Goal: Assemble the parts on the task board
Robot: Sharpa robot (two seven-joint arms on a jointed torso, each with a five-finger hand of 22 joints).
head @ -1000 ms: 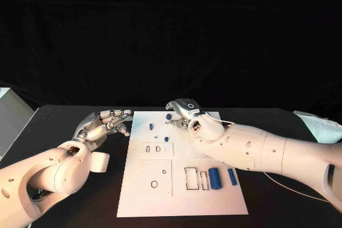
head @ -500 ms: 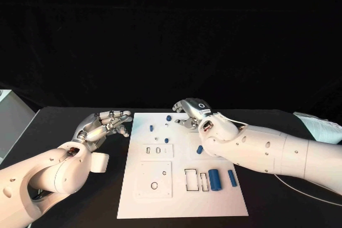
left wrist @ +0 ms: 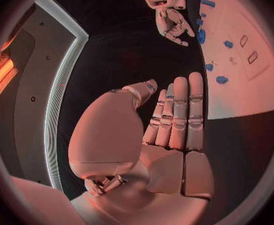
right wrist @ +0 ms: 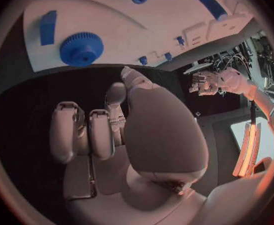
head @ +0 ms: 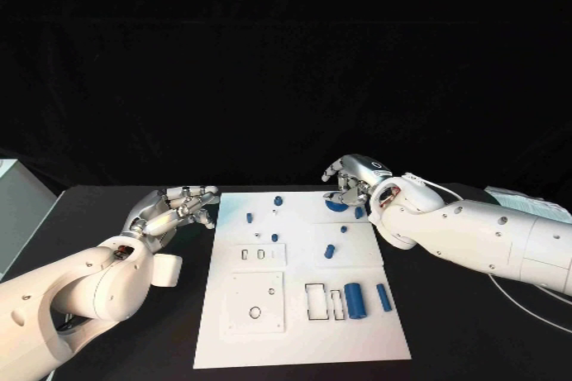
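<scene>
Board (head: 304,315) lies white mid-table w/ small blue parts (head: 354,300) scattered on it, incl. a blue gear (right wrist: 81,49) near its far right corner. Right hand (head: 355,179) hovers just by that corner, fingers curled, holding nothing. Left hand (head: 178,207) sits beside board's left edge, fingers straight & together, empty

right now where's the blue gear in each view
Head view: the blue gear lies at the far right corner of the task board, just under the right hand.
Left wrist view: the gear sits at the board's edge, beside the right hand.
Right wrist view: the gear lies on the board beyond the fingers.
Shared landmark: the small blue block next to the gear.
</scene>
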